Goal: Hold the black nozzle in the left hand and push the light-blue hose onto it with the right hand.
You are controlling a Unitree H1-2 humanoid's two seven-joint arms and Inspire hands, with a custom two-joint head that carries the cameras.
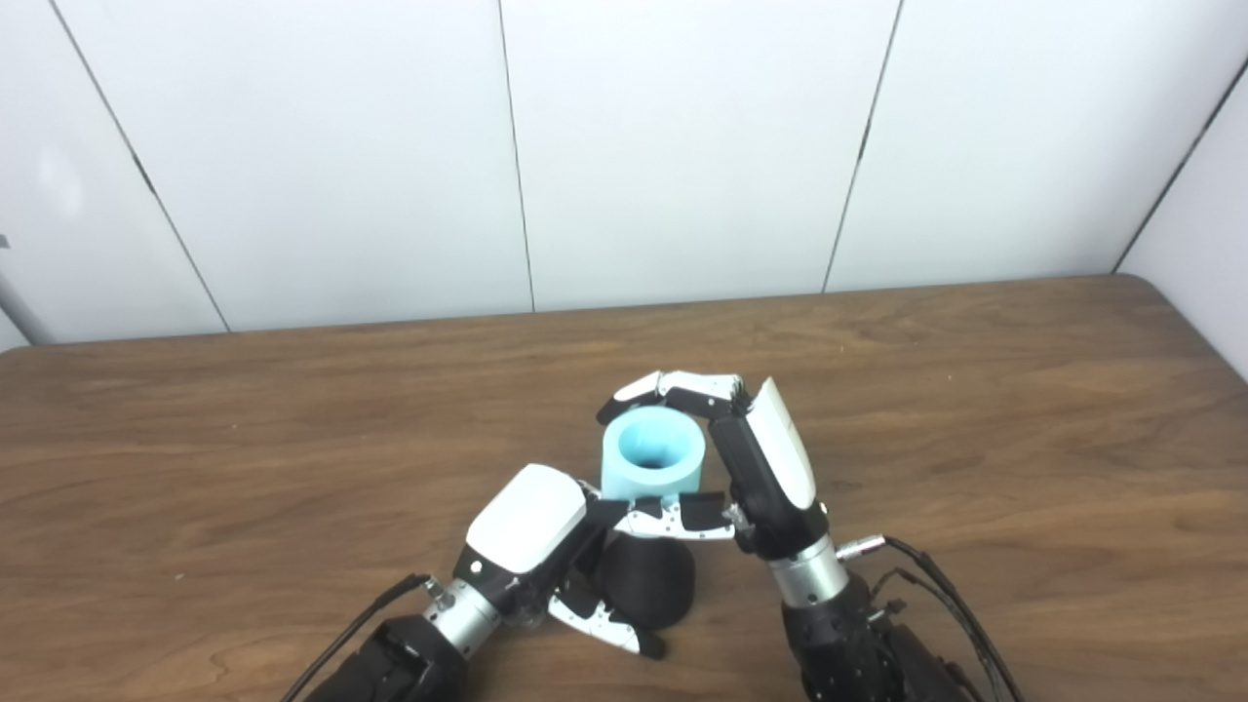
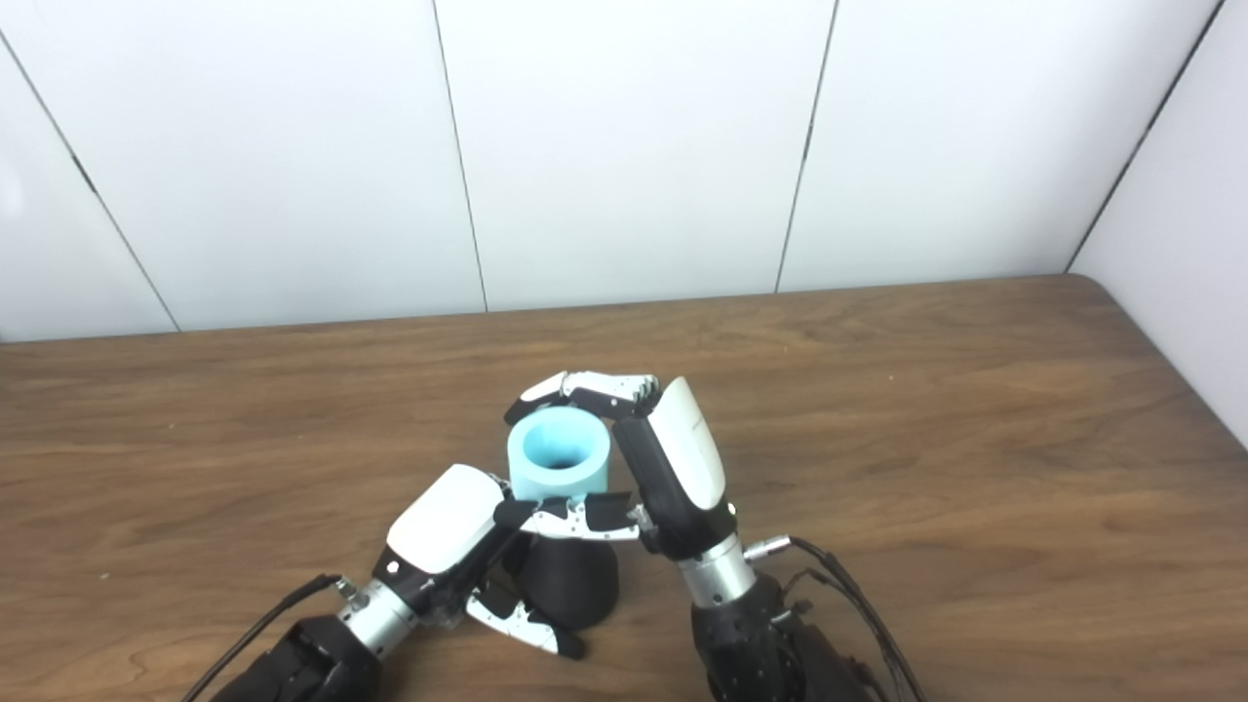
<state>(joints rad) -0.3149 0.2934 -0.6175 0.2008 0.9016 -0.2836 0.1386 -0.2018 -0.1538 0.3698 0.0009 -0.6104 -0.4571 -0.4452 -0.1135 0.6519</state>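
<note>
Left hand (image 1: 526,531) fingers grip the nozzle (image 1: 648,580); right hand (image 1: 765,468) fingers clasp the hose (image 1: 653,458). Best push straight down, nozzle held steady.

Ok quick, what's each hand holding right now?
Left hand: shut on the black nozzle.
Right hand: shut on the light-blue hose.

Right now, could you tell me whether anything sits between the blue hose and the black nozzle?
Nothing visible does: the hose, in the right hand, sits directly atop the nozzle, which the left hand holds.
</note>
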